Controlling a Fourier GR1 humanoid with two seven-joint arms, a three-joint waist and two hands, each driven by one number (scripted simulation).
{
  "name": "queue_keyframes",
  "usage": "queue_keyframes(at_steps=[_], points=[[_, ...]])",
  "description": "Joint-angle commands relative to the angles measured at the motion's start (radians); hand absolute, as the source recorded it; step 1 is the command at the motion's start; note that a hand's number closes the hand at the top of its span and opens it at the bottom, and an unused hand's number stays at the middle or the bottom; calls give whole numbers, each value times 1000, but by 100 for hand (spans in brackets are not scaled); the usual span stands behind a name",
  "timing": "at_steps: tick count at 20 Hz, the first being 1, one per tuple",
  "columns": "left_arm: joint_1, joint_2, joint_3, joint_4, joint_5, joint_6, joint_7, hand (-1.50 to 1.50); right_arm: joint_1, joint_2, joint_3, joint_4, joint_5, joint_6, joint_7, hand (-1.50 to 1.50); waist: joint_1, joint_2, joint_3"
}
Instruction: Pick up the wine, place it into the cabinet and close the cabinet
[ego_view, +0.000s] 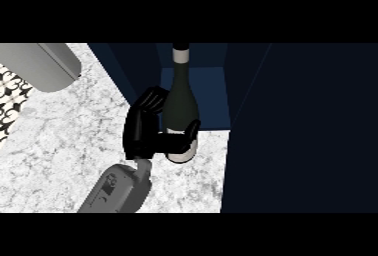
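Left hand (151, 137) is wrapped around the wine bottle (179, 100), holding it at the open cabinet (203, 95), above the marble tabletop (66, 145).

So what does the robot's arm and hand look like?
The one arm in view is a chunky grey forearm with rounded edges and a small dark marking on its top. It narrows at the wrist into a shiny black hand with slim, jointed fingers and a thumb. No cables show.

We find the cabinet (210, 95) opening narrow, its open door (303, 130) walling the right side. The wine bottle (179, 102) fills the entrance; bare counter (66, 145) lies open leftward.
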Motion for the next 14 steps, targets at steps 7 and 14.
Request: queue_keyframes(at_steps=[7, 14], points=[[-140, 0, -34, 310, 120, 31, -165, 150, 39, 7, -4, -170, -100, 8, 81, -150, -7, 4, -1], [-160, 0, -111, 446, 229, 57, -291, 150, 57, 8, -33, -184, -120, 21, 75, -150, -11, 3, -1]])
